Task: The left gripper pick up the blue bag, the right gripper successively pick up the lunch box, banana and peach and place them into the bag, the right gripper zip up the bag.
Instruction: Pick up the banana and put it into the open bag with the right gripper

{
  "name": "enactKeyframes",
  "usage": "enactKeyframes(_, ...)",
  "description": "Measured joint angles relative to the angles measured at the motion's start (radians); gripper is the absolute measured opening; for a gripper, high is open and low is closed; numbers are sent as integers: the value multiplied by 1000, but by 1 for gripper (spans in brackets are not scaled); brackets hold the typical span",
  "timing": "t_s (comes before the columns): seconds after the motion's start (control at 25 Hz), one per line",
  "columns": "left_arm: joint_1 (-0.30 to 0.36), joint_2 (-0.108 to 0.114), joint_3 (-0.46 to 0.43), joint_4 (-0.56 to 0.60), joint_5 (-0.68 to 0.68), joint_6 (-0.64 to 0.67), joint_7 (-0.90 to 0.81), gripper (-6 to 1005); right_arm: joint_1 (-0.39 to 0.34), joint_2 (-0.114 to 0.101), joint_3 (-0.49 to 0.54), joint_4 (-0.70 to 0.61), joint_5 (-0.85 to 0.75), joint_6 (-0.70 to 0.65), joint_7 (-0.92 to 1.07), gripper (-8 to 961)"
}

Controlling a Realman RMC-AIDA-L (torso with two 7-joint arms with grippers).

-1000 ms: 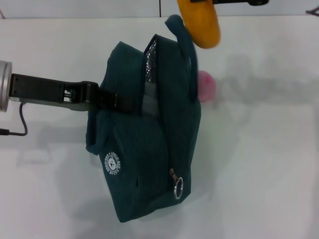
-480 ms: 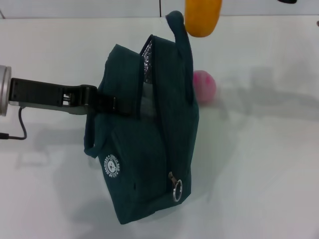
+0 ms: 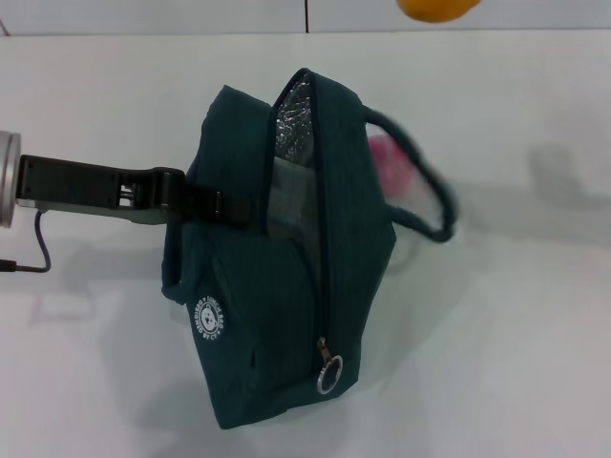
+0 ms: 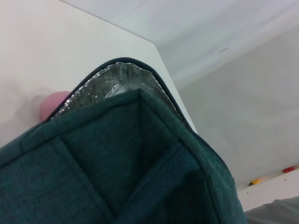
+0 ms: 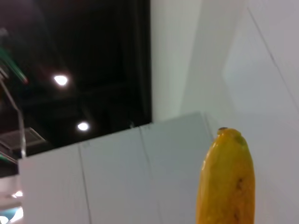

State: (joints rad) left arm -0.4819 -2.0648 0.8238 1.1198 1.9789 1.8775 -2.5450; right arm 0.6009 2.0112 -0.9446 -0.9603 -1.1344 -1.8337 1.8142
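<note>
- Head view: left gripper (image 3: 205, 202), mid-left, is clamped on the bag (image 3: 277, 277) wall and holds it frame centre with the mouth open.
- Peach (image 3: 387, 157) lies right of the bag, mostly hidden behind its blurred handle (image 3: 420, 186).
- Banana (image 3: 437, 8) is cut off at the top edge; right gripper out of frame.
- Left wrist view: bag fabric and foil lining (image 4: 110, 84) fill most of the lower frame; peach (image 4: 52, 103) peeks out at centre left.
- Right wrist view: banana (image 5: 226, 179) at lower right, its lower part cut off; whether the claw grips it cannot be told.

The blue bag (image 3: 277, 286) carries a small round white logo (image 3: 210, 320) with ring lettering, perhaps "LUNCH BAG", too small to read surely
</note>
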Motion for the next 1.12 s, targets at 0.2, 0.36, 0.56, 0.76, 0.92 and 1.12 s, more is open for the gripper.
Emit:
enactKeyframes(0.2, -2, -1, 0, 0, 0, 0, 0, 39, 25, 1, -36, 160, 25, -15, -72, 419)
enactKeyframes(0.36, -6, -4, -1, 0, -6, 0, 0, 39, 81, 1, -112, 356, 23, -20, -180, 419)
enactKeyframes(0.56, -12, -7, -4, 0, -10, 0, 0, 40, 123, 13, -209, 456, 29, 33, -236, 420)
enactKeyframes(0.76, -15, -9, -3, 0, -10, 0, 0, 40, 137, 15, -225, 520, 34, 74, -242, 420)
enactKeyframes(0.92, -15, -9, -5, 0, -11, 0, 0, 41, 131, 14, -227, 544, 34, 87, -246, 421)
enactKeyframes(1.12, -15, -8, -6, 0, -12, 0, 0, 42, 129, 14, -229, 588, 31, 94, -247, 421)
